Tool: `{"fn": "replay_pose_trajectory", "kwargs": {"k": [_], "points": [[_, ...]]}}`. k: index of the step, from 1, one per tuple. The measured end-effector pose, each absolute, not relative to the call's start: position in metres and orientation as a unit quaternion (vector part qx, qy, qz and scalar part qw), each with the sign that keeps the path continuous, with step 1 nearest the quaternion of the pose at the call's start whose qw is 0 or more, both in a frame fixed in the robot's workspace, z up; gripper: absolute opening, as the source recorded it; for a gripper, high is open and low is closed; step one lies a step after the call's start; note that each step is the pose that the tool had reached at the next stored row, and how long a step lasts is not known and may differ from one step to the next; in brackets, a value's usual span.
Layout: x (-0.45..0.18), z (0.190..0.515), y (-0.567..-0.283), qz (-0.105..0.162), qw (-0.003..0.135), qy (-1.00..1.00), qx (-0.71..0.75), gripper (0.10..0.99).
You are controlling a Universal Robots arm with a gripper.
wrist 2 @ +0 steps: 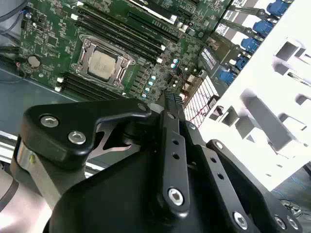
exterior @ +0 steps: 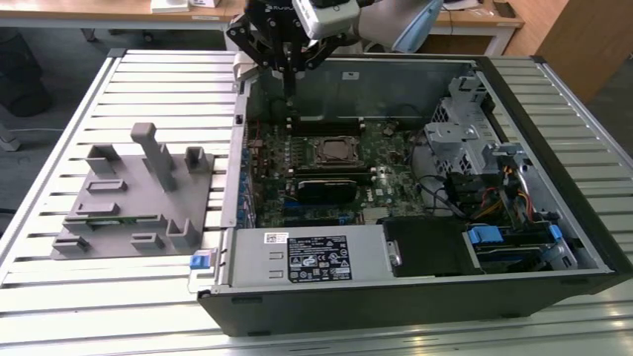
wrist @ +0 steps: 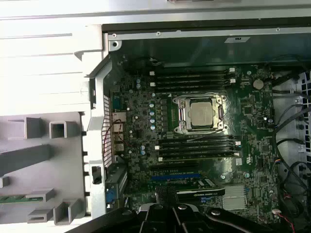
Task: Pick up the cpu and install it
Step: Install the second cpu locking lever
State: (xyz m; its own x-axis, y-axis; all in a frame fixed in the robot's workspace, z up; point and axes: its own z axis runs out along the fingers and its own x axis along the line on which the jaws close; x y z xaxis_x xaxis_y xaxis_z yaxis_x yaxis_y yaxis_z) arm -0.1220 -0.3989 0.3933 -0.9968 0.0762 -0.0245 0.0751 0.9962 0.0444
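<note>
exterior view: gripper (exterior: 290,110) hanging low by the back wall inside the open computer case (exterior: 416,304), fingers pressed together into one thin blade, nothing carried. same in the second wrist view: gripper (wrist 2: 169,96) tips met, no part between them.

cpu (exterior: 336,150) lying in the socket on the motherboard (exterior: 396,144), near the board's middle, between two banks of memory slots. seen in both wrist views as a pale silver square inside the metal socket frame (wrist: 181,114): cpu (wrist 2: 102,64), cpu (wrist: 201,114). looks flat and square to the frame, no lifted corner visible; whether fully dropped onto the contacts, cannot tell.

judged stage: chip in place, arm well apart from it and above.

notes for doing this step well:
- check seating from straight above, all four edges parallel to the frame.
- no sideways push on the chip; any touch vertical and light.
- keep fingers away from the case wall and the slot latches beside the socket.
- keep clear of loose cables (wrist: 291,145) at the drive-bay side.

grey fixture tray (exterior: 129,215) on the slatted table (exterior: 59,297), at the exterior view's left of the case, with a green memory stick (exterior: 104,220) lying in it; not part of this job.
</note>
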Motion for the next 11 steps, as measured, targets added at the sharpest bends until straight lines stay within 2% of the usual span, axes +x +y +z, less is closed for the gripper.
{"fn": "replay_pose_trajectory", "kwargs": {"k": [11], "points": [[-0.1201,0.3925,-0.3988,0.022,0.013,0.999,0.038,0.106]]}}
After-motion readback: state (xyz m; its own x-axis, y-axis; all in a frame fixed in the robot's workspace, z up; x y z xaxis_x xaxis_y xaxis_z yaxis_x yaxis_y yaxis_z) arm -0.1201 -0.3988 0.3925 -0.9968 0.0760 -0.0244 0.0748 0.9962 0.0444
